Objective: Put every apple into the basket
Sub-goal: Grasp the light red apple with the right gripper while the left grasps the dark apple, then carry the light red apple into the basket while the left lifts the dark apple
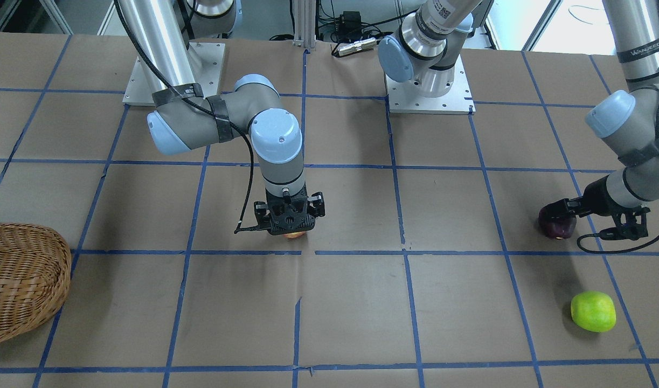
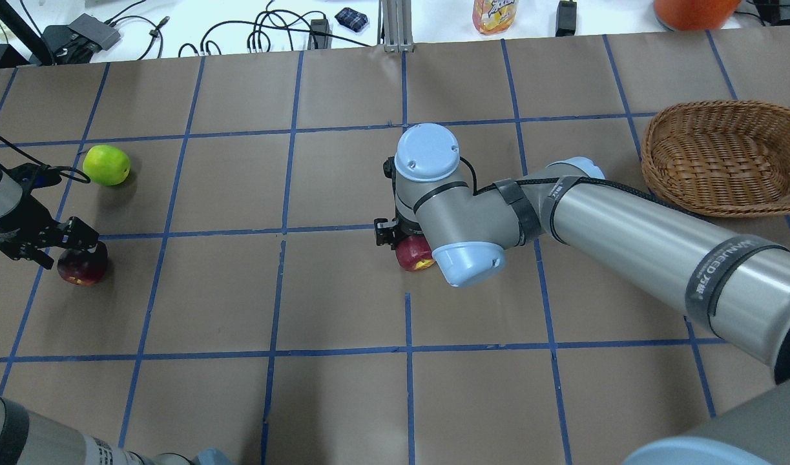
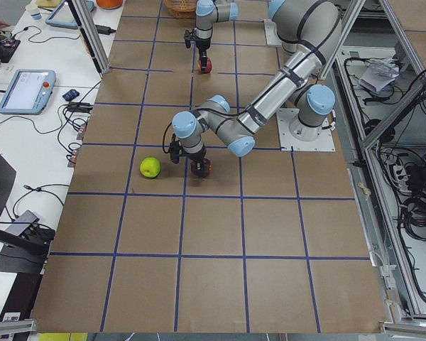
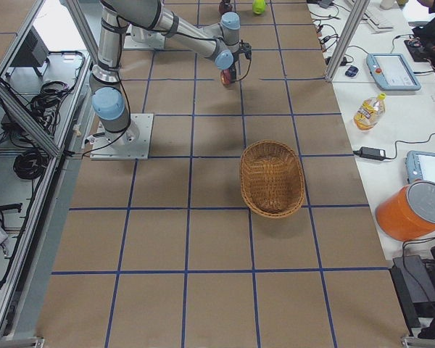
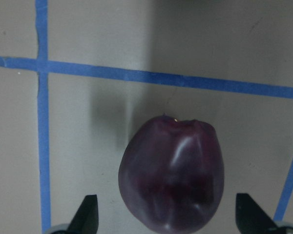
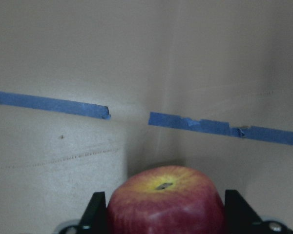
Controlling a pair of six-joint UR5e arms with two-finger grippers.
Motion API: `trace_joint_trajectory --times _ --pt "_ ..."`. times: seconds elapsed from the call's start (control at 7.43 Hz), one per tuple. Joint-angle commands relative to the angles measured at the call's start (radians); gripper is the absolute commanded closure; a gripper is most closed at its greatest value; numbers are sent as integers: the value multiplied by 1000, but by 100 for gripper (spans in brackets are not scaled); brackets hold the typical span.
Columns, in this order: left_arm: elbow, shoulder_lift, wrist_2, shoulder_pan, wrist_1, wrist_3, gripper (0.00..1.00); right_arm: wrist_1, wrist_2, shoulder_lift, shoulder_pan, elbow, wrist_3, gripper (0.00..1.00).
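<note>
In the front-facing view, the right hand [image 1: 289,230] is set down over a round red apple with a yellowish patch [image 1: 293,234] in the middle of the worktop [image 1: 361,302]. The left hand [image 1: 565,209] is placed at a dark maroon apple [image 1: 556,226], with a lime-green apple [image 1: 593,311] lying near it.

From overhead, the brown woven wicker basket [image 2: 653,142] is seen well apart from all three, with nothing in it.

In the left wrist view, the dark maroon apple is straddled by spread fingers [image 5: 88,217], with a gap on either side.

In the right wrist view, the red apple is between both fingers [image 6: 95,212] and is not yet gripped. It is not yet lifted.

The first pickup is judged to be under way. A grip, lift and carry to the wicker basket is called for next, and the left hand has yet to be closed.
</note>
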Motion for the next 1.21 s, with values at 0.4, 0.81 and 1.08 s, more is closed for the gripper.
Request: trace_joint_trajectory --times 0.4,0.81,1.08 --pt "9 15 -23 -9 -10 3 85 358 10 -155 -213 -168 -50 47" --pt "27 119 -215 -173 -108 -57 88 416 -4 -180 -585 -234 -339 46" --pt "32 121 -300 -393 -93 -368 95 398 10 -150 -803 -227 -686 46"
